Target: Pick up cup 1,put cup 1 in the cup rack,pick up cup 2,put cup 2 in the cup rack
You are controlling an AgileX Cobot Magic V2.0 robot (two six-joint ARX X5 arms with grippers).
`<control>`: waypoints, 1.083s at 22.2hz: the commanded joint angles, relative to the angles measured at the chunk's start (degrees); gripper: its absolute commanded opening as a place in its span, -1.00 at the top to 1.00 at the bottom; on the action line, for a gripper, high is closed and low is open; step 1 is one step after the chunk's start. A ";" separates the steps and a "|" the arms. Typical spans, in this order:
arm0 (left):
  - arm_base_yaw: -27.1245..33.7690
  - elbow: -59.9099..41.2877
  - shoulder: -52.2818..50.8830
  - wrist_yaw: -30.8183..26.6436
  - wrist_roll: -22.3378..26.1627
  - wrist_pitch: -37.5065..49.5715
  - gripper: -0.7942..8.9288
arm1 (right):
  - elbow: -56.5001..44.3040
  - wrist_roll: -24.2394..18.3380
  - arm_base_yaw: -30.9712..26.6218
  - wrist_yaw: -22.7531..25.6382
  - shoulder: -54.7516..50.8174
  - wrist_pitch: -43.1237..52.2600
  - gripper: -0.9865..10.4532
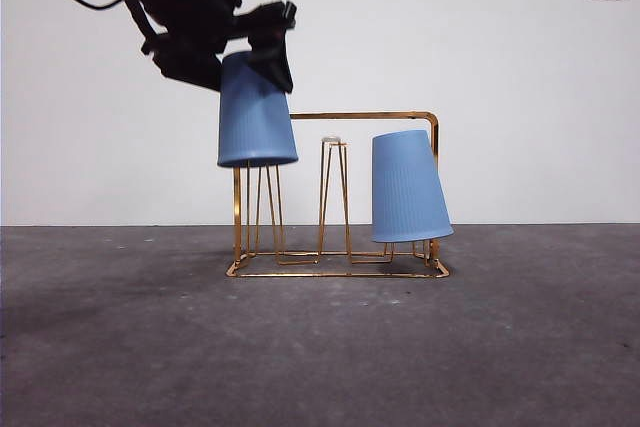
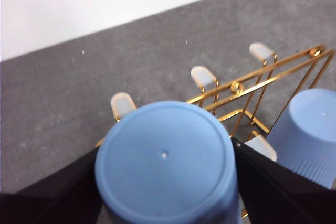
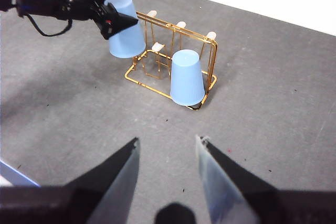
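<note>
Two pale blue ribbed plastic cups are showing, both upside down with their long axes near vertical. The left end effector (image 2: 165, 182) is gripping one blue cup (image 1: 256, 112) by its closed base, mouth down, over a peg of the gold thin-wire cup rack (image 1: 340, 247). The second blue cup (image 1: 408, 187) is leaning on a peg further along. The right end effector (image 3: 168, 174) is hanging open above the grey matte desk (image 1: 120, 347), well apart.

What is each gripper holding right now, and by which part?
Left gripper grips an upside-down blue cup by its sides near the base; right gripper holds nothing.
</note>
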 commanded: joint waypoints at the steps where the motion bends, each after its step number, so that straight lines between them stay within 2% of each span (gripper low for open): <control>1: 0.17 -0.37 1.90 0.02 0.26 0.42 0.85 | -0.35 0.68 0.00 0.28 -0.13 0.31 0.50; 16: 0.31 -0.37 8.98 -0.17 0.00 -5.79 0.82 | -0.44 0.66 0.00 0.87 -0.13 0.31 0.50; 17: 0.35 -0.37 8.98 -0.20 0.00 -7.04 0.67 | -0.44 0.63 0.00 0.87 -0.13 0.33 0.50; 20: 0.48 -0.35 8.98 -0.15 0.00 -10.43 -0.19 | -0.44 0.61 0.00 0.87 -0.13 0.31 0.50; 21: 0.57 -0.35 8.92 -0.15 0.02 -11.56 -0.28 | -0.44 0.63 0.00 0.87 -0.13 0.28 0.50; 24: 0.57 -0.13 8.72 -0.13 0.02 -14.60 -0.27 | -0.44 0.61 0.00 0.87 -0.13 0.28 0.50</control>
